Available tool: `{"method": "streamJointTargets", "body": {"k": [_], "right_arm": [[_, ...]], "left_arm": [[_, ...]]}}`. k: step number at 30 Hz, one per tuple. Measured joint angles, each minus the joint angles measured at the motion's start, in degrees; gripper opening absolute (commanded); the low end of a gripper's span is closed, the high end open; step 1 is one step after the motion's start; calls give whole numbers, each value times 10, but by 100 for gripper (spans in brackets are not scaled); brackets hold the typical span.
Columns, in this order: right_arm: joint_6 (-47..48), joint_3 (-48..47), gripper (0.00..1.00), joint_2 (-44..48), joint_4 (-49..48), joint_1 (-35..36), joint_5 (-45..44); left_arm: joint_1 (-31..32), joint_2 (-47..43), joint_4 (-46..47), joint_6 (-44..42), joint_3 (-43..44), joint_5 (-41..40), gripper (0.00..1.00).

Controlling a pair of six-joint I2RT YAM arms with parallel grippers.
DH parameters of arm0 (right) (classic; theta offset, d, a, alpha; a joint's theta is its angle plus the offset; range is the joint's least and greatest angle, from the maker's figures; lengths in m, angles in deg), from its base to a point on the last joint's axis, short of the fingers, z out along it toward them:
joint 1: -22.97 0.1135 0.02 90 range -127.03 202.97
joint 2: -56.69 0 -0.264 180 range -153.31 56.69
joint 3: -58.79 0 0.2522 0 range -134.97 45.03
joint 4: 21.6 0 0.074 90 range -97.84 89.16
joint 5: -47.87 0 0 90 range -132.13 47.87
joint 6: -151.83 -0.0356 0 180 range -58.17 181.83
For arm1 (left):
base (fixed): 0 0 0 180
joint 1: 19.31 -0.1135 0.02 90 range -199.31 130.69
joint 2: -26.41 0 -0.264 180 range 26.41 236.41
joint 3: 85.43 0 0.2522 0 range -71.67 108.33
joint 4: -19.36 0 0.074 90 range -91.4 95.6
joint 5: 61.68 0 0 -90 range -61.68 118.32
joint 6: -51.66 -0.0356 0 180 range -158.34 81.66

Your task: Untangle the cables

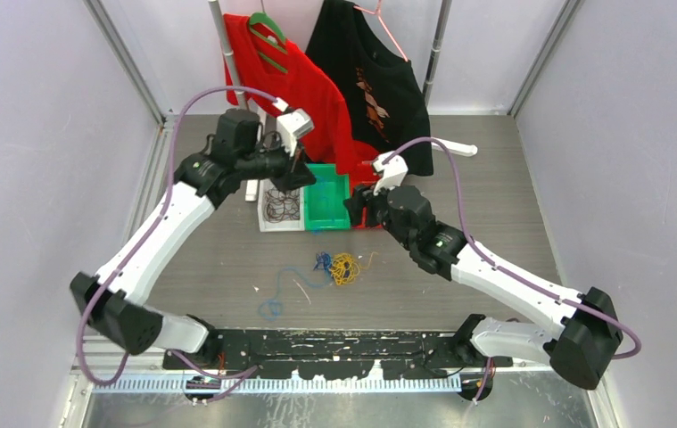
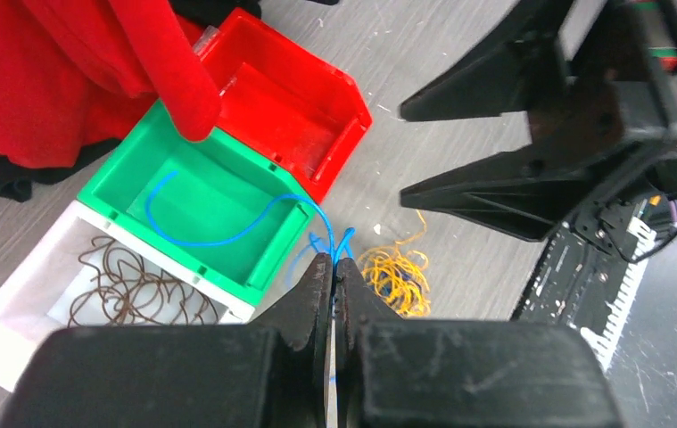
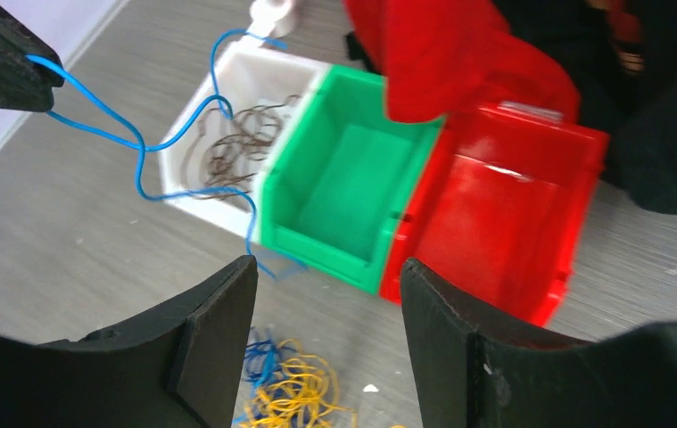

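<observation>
Blue wire (image 2: 218,239): one strand is clamped in the tightly shut tips of the left pincer (image 2: 334,267), above the near corner of the green bin (image 2: 138,174). In the left wrist view part of it curves across the bin floor. In the right wrist view the rest hangs in loops past the white bin (image 3: 194,192) and down the green bin's front wall. The right pincer (image 3: 326,267) is spread wide and holds nothing; it hovers near the bins. The remaining clump (image 1: 342,267) of yellow and blue strands lies on the table (image 1: 495,205), centre of the top view.

Risks as we judge them:
- We cannot tell whether the hanging tail is free of the clump. If it is snagged, any lift drags the clump or tightens a knot.
- Released here, the strand may slide over the rim and fall outside, since much of it hangs outside.
- The red sleeve (image 2: 174,80) dips into the green bin, so the wire or a pincer could catch in it.
- The loops pass over the white bin's brown wires (image 3: 236,147) and could hook them.
- The two pincers work close together, so contact is possible.
</observation>
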Motion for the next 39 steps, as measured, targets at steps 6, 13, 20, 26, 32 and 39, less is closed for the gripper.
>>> {"method": "streamJointTargets", "body": {"k": [6, 13, 20, 26, 32, 39], "right_arm": [[-9, 6, 64, 5, 16, -46, -57], [-34, 25, 62, 5, 22, -92, -87], [-47, 43, 61, 11, 21, -112, -100], [-50, 54, 59, 21, 21, -123, -107], [-53, 57, 58, 37, 21, -133, -112], [-62, 63, 57, 50, 28, -137, -113]], "left_arm": [[1, 115, 11, 0, 87, -8, 0], [9, 193, 21, 4, 185, -8, 0], [27, 258, 31, 19, 259, -5, 0], [42, 335, 35, 27, 313, -3, 0], [55, 405, 35, 32, 366, -3, 0], [67, 422, 39, 30, 357, -3, 0]]}}
